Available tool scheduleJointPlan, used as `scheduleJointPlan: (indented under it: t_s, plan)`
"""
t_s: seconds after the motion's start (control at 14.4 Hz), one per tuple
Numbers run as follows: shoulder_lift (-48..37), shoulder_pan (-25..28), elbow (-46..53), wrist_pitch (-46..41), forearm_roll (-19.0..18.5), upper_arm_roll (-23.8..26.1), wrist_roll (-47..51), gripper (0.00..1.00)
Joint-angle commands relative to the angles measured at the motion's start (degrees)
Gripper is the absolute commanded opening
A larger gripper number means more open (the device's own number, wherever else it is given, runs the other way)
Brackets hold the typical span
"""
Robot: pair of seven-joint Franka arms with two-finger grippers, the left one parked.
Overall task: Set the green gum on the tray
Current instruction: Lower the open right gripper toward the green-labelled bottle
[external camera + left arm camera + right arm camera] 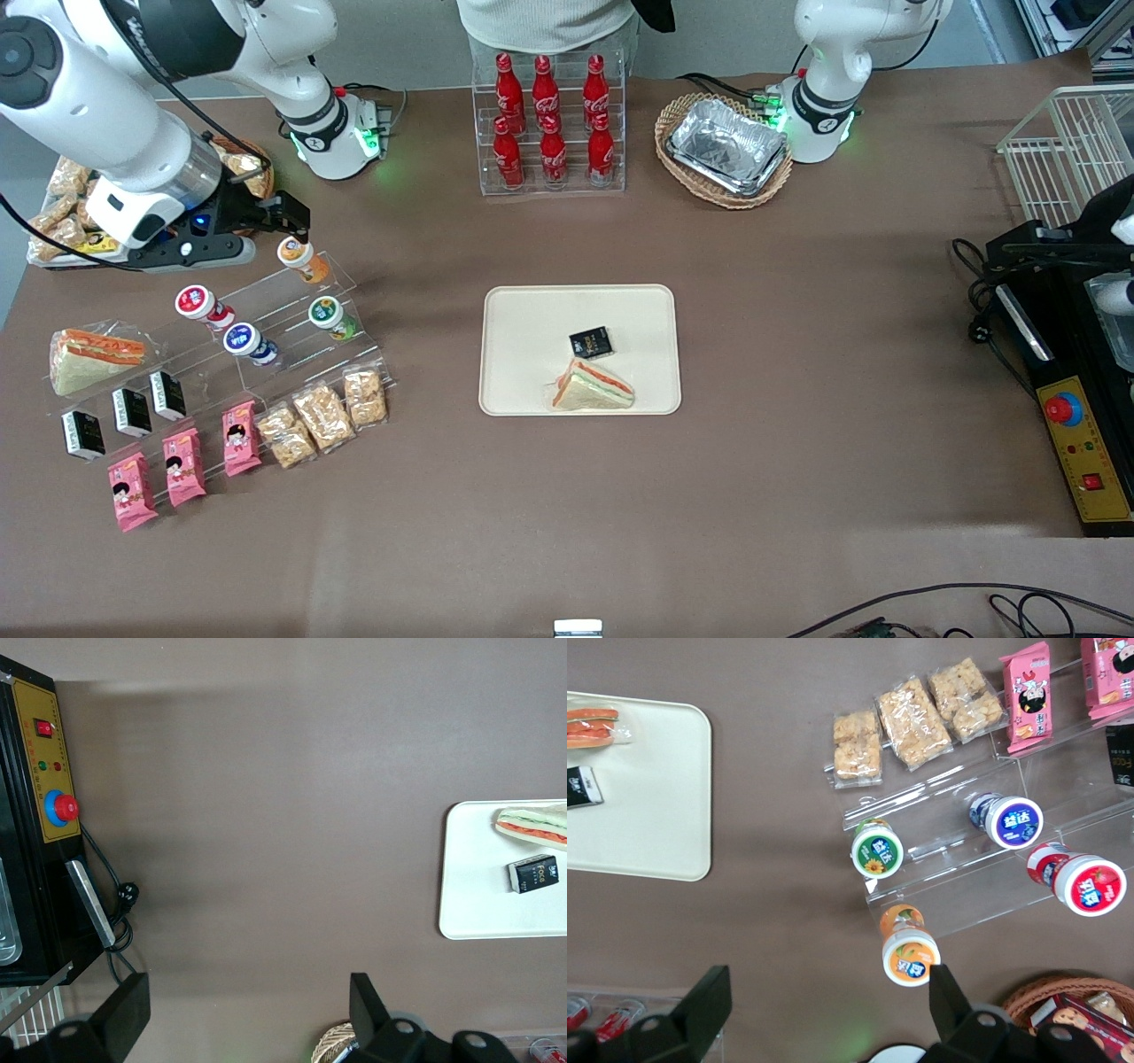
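The green gum [326, 313] is a small canister with a green-and-white lid, lying on the clear stepped rack [292, 297]; it also shows in the right wrist view [876, 850]. The cream tray [532, 310] lies mid-table, nearer the rack than the parked arm, holding a sandwich [592, 388] and a black packet [591, 341]; it also shows in the right wrist view [656, 797] and the left wrist view [478, 895]. My gripper [288, 221] hovers open and empty above the rack's top end, farther from the front camera than the green gum, with one finger [948, 992] close to the orange-lidded canister [908, 952].
Blue-lidded [244, 341] and red-lidded [195, 301] canisters share the rack with cracker packs [323, 416], pink snack packs [182, 465] and black packets [128, 412]. A bottle rack [549, 124] and a wicker basket of foil trays [725, 151] stand at the back.
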Motion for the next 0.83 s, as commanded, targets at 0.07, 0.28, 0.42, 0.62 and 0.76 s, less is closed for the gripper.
scheduleJointPlan:
  t_s: [0.07, 0.28, 0.42, 0.62, 0.76]
  plan:
    - [-4.44, -0.09, -8.87, 6.74, 0.53, -0.71, 0.55, 1.0]
    - [-4.71, -0.36, -13.18, 11.22, 0.44, -1.06, 0.29, 0.99]
    - [-4.71, -0.44, -15.03, 13.69, 0.44, -1.06, 0.2, 0.99]
    - [-4.97, -0.44, -19.33, 18.34, 0.44, -1.06, 0.2, 0.99]
    - [-4.88, -0.44, -20.92, 20.37, 0.18, -1.15, 0.2, 0.99]
